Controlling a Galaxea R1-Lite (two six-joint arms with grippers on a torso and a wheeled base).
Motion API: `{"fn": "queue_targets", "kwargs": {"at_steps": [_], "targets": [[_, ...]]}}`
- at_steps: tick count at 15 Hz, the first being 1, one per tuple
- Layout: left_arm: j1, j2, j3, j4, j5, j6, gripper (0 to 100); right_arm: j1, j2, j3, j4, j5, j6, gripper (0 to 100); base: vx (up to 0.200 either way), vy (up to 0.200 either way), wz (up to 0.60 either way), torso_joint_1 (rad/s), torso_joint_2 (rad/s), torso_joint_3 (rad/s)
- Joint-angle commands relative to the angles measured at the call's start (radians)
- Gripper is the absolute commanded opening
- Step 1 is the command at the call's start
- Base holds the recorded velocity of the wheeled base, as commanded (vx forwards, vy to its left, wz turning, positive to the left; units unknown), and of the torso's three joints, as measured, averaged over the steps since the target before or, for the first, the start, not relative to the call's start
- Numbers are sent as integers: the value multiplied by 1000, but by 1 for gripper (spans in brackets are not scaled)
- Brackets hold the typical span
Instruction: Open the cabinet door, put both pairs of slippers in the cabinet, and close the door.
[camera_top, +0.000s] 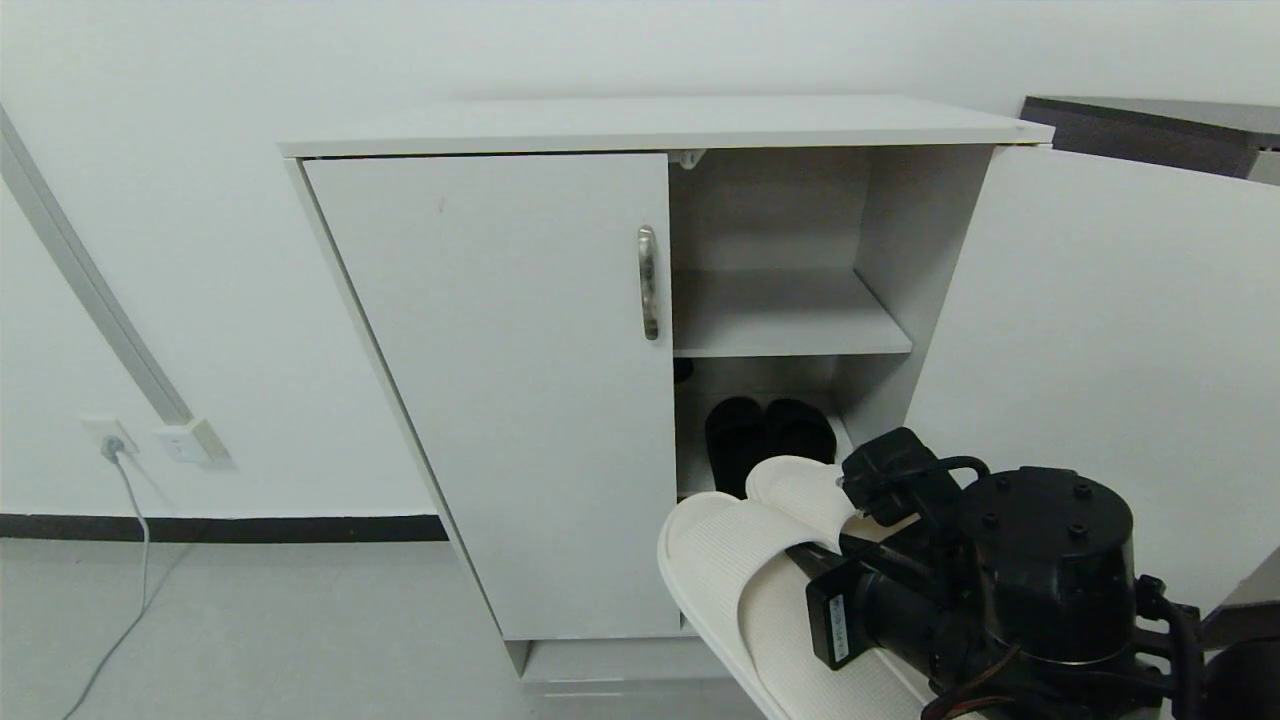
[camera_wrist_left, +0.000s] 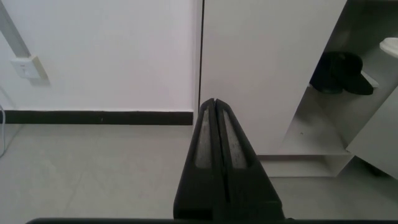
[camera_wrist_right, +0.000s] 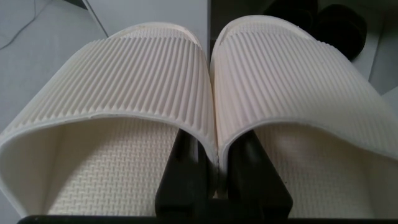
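The white cabinet (camera_top: 660, 125) stands against the wall, its right door (camera_top: 1100, 350) swung open and its left door (camera_top: 490, 380) closed. A black pair of slippers (camera_top: 768, 435) lies on the bottom shelf; the left wrist view catches the black slippers (camera_wrist_left: 341, 73) too. My right gripper (camera_wrist_right: 214, 171) is shut on the inner straps of a cream pair of slippers (camera_wrist_right: 211, 93), held side by side. The cream slippers (camera_top: 745, 570) hang just in front of the cabinet's lower opening. My left gripper (camera_wrist_left: 215, 106) is shut and empty, low beside the closed left door.
A middle shelf (camera_top: 785, 315) divides the cabinet, bare on top. The left door carries a metal handle (camera_top: 648, 282). A wall socket with a cable (camera_top: 115, 445) sits at the far left. Grey floor (camera_top: 250, 630) lies open to the left.
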Motion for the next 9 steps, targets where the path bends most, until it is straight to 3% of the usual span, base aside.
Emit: {"fn": "queue_targets", "kwargs": {"at_steps": [1, 7, 9], "targets": [[0, 1, 0, 0, 0, 0, 0, 1, 5, -1, 0, 0, 0, 0, 0, 0, 0, 2, 66, 46], [0, 1, 0, 0, 1, 0, 0, -1, 13, 2, -14, -1, -15, 0, 0, 0, 0, 0, 6, 8], [0, 1, 0, 0, 0, 0, 0, -1, 13, 2, -30, -1, -22, 0, 0, 0, -600, 0, 2, 2]]}}
